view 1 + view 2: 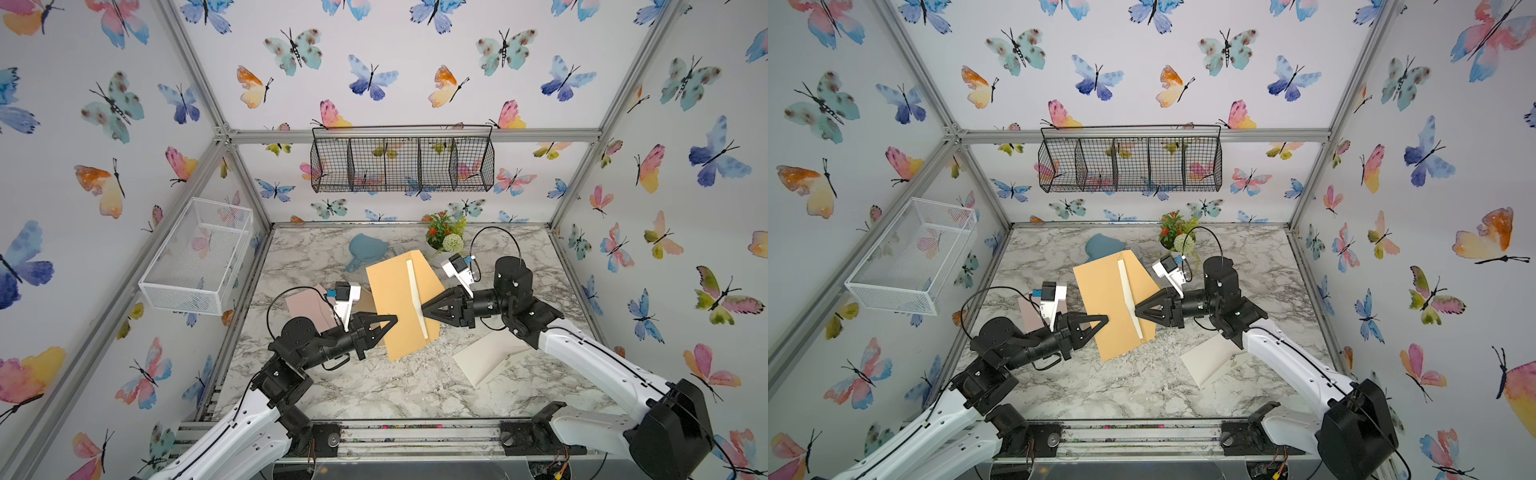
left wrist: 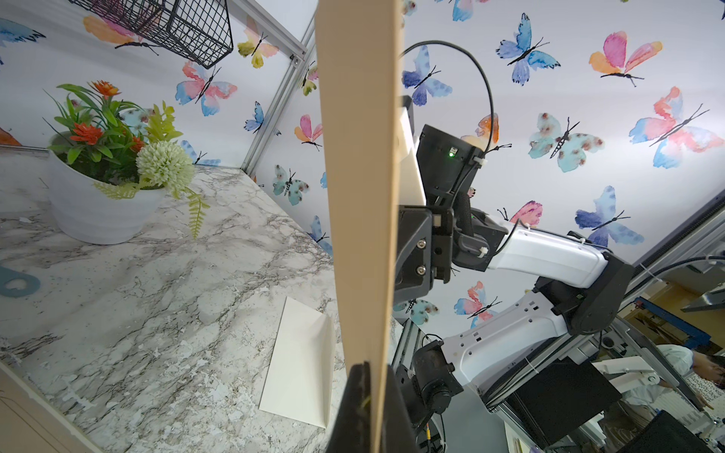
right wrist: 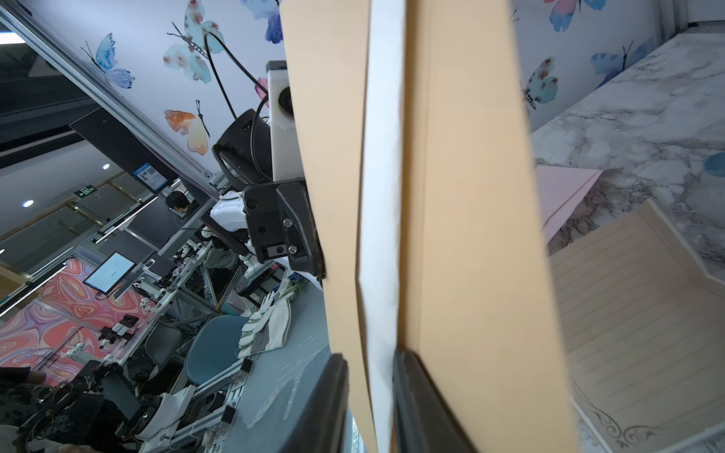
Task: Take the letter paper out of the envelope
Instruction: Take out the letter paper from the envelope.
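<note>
Found the envelope [image 1: 399, 299] lifted clear of the table [image 1: 374, 386], tilted, between both arms. Saw the left gripper [image 1: 394, 320] with fingers [image 2: 357, 408] pressed together on its near edge, cut off low in the left wrist view. Saw the right gripper [image 1: 424, 309] part open around the letter paper [image 1: 417, 297] along with a tan layer, fingers [image 3: 333, 396] on either side. Made out only a narrow white strip of that paper; lost the remainder inside the envelope. Noted a blue scoop [image 1: 365, 249] partly covered behind, and a pink envelope [image 1: 305, 305] half hidden by the left wrist.
</note>
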Robot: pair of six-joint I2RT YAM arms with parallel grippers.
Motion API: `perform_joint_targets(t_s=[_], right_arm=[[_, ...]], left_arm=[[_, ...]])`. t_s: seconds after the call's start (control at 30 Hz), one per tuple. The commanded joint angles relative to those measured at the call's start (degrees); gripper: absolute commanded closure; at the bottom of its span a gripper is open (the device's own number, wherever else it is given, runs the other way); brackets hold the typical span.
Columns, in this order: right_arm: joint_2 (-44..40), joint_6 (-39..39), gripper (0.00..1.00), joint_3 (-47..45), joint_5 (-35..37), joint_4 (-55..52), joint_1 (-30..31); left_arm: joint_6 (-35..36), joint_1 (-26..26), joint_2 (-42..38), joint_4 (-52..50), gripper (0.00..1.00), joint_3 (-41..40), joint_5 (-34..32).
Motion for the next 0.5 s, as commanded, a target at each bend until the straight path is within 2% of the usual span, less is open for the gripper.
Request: perform_joint_targets(t_s=[0.0, 0.17, 0.27, 0.47], right_arm=[[1.1, 0.9, 0.74, -0.4, -1.6, 2.2, 0.1], [1.5, -0.8, 0.74, 0.3, -0.9, 0.2, 0.3], [0.8, -4.2, 0.74, 1.4, 1.7, -5.3, 0.3], [0.4, -5.1, 0.74, 1.0, 4.9, -6.2, 0.2]], left_arm=[[-0.6, -0.1, 0.3, 3.7, 1.0, -0.2, 2.3], [-1.5, -0.1, 1.5, 6.0, 1.0, -0.9, 3.2], [-0.9, -0.1, 1.1, 4.9, 1.0, -0.5, 2.9], [0.2, -0.1, 0.3, 2.4, 1.0, 0.9, 2.5]])
